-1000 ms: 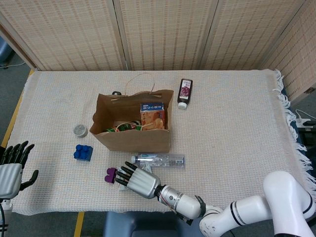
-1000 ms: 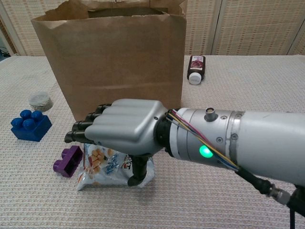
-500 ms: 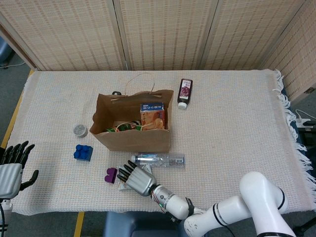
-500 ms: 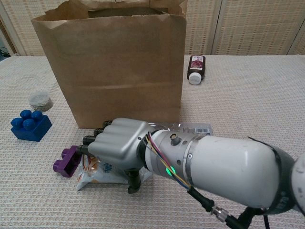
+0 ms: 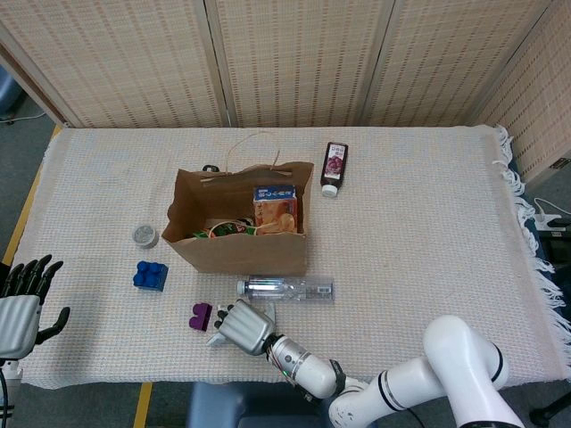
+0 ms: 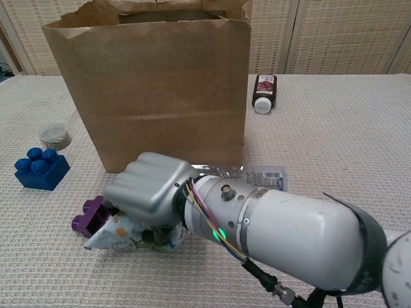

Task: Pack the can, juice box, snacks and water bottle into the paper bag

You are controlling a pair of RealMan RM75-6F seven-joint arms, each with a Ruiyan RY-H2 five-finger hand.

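Head view first: on the table [image 5: 428, 232], with its woven cream cloth, the brown paper bag [image 5: 239, 250] stands upright and open, a juice box [image 5: 275, 209] and a can [image 5: 220, 231] already inside. Just in front of the bag lies the clear water bottle [image 5: 285, 289] on its side, between the bag and my right hand [image 5: 239, 326]. A purple block [image 5: 201, 315] sits just left of that hand, a blue block [image 5: 151, 275] further left, and a small grey round lid [image 5: 144, 235] beside the bag's left wall. A dark bottle [image 5: 334, 168] with a white cap lies well apart, behind the bag's right corner.

Chest view shows my right hand [image 6: 149, 190] knuckles up, fingers curled down over the crinkled snack packet [image 6: 114, 234], gripping it so that one corner lifts off the cloth. The purple block [image 6: 90, 216] touches or nearly touches the packet; I cannot tell which. The bag [image 6: 154, 96] rises as a plain, creased paper wall right behind my knuckles.

My left hand [image 5: 22, 301] hangs off the table's left edge, holding nothing, its dark fingers spread
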